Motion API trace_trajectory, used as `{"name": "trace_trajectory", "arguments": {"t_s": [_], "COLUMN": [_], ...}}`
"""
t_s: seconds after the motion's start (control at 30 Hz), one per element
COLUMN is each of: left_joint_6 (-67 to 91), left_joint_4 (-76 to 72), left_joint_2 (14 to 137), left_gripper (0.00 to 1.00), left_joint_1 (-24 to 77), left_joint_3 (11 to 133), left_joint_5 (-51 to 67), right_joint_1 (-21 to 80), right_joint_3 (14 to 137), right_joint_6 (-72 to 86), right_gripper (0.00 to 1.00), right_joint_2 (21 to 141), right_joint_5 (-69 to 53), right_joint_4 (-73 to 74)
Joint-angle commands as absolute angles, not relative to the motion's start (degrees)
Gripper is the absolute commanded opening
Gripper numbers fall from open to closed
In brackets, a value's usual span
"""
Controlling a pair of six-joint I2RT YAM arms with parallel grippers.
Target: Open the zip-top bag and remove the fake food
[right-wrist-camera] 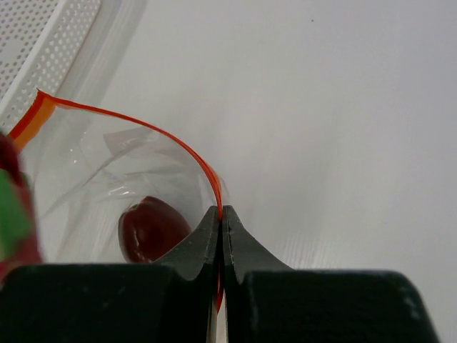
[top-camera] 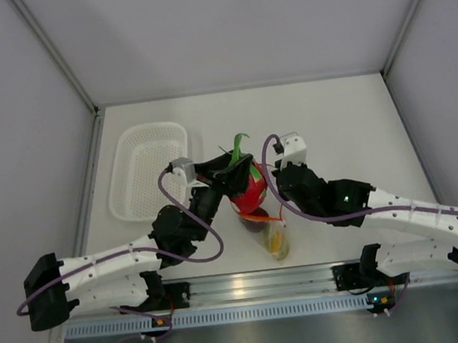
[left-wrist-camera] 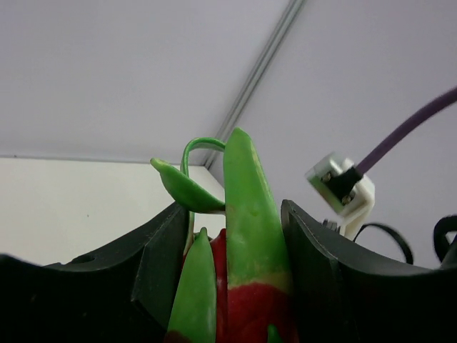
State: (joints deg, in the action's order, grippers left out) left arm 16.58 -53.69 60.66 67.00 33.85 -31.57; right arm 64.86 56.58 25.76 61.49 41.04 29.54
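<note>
The left gripper [left-wrist-camera: 235, 243] is clamped on the red fruit [top-camera: 252, 194]. Its 2 dark fingers press the fruit's sides and the green leaves [left-wrist-camera: 243, 186] stand up between them. In the top view the fruit hangs at the mouth of the zip-top bag [top-camera: 272, 234], its lower end right at the orange-red zip strip [right-wrist-camera: 143, 125]. I cannot tell whether it is fully clear of the opening.

The right gripper [right-wrist-camera: 221, 229] has its fingertips pressed together on the near lip of that strip, pinning 1 side of the mouth so the strip bows open in an arc. Behind the clear film lies the maroon fruit [right-wrist-camera: 150, 227], just inside the mouth. The yellow-orange fruit [top-camera: 277, 238] sits deeper, toward the closed end.

The bag is held up over the table [top-camera: 348, 134] between the 2 arms. Its long axis runs from the mouth under the red fruit toward the near edge, slanting slightly right. The mouth therefore faces the left gripper, and the way out for the fruit is up and leftward, away from the right gripper.

The white basket [top-camera: 144, 129] stands well to the left, on the left arm's side. By my judgement, 1 of 3 fruits is nearly out and 2 are left.
</note>
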Motion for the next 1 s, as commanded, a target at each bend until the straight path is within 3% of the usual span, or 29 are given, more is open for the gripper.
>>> {"name": "trace_trajectory", "arguments": {"t_s": [0.0, 0.2, 0.3, 0.33, 0.4, 0.43, 0.6, 0.8, 0.97], "left_joint_6": [17.05, 14.41, 18.26, 20.98, 27.32, 28.99, 29.54, 23.21, 20.91], "left_joint_4": [-49.27, -23.01, -10.85, -0.11, 8.4, 12.79, 14.41, 16.08, 18.88], "left_joint_2": [54.32, 51.24, 51.5, 51.85, 53.34, 53.87, 61.94, 77.94, 91.3], "left_gripper": [0.0, 0.0, 0.0, 0.0, 0.0, 0.0, 0.0, 0.0, 0.0], "left_joint_1": [67.06, 66.27, 63.13, 61.37, 53.67, 49.7, 25.01, 13.19, 8.71], "left_joint_3": [40.5, 49.37, 52.81, 55.78, 57.74, 58.7, 60.99, 69.34, 75.48], "left_joint_5": [-37.16, -63.66, -70.47, -70.31, -66.64, -57.92, -36.68, -20.42, -17.06], "right_joint_1": [65.13, 64.34, 64.07, 63.99, 63.9, 63.9, 63.81, 63.9, 63.55], "right_joint_3": [56.51, 53.97, 53.87, 54.75, 55.89, 56.77, 57.48, 56.69, 56.95], "right_joint_6": [26.89, 24.18, 22.86, 22.42, 22.33, 22.15, 21.88, 22.06, 22.32], "right_gripper": [0.0, 0.0, 0.0, 0.0, 0.0, 0.0, 0.0, 0.0, 0.0], "right_joint_2": [60.47, 55.2, 53.0, 52.82, 52.91, 52.91, 52.65, 52.29, 52.65], "right_joint_5": [47.45, 47.38, 46.15, 45.97, 46.14, 45.97, 45.26, 45.35, 44.13], "right_joint_4": [28.21, 24.09, 23.38, 23.81, 25.57, 25.92, 27.07, 27.42, 27.33]}}
